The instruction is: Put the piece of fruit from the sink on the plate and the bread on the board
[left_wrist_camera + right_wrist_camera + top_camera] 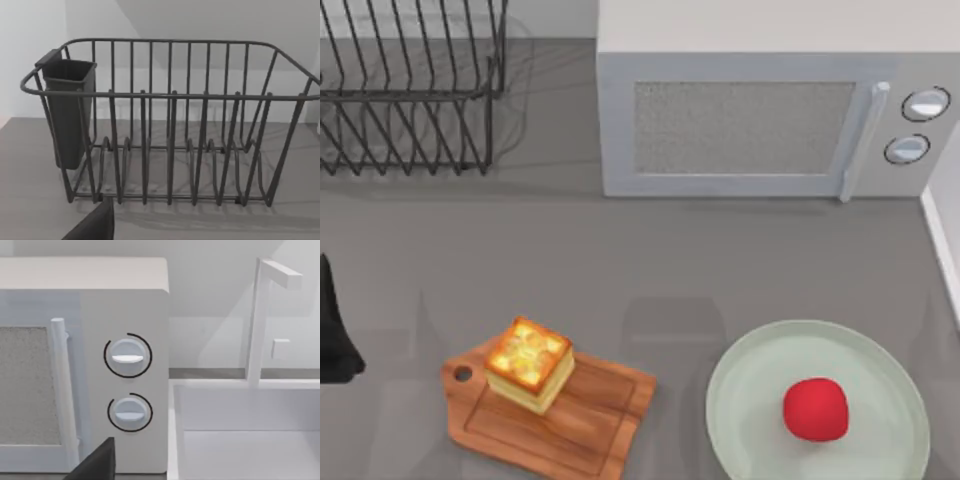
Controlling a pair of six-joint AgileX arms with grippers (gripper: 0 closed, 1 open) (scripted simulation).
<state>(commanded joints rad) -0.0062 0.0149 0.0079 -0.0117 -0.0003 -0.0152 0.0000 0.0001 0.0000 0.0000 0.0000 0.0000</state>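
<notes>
The left arm (335,330) is parked at the tabletop's (620,260) left edge — its pincer's state can't be told. The bread (528,363) is sat on the board (575,420), and further right the piece of fruit (816,409) is resting on the plate (750,400) — both well apart.

My left arm (335,325) is a black, smooth lump. A dark pointed finger tip (95,225) shows by each wrist camera

place: rendered kitchen counter
appliance: boxy white microwave (770,100) with two round dials
drying: dark wire dish rack (165,125)
wash-up: white sink basin (245,435), white angular tap (262,320)
</notes>
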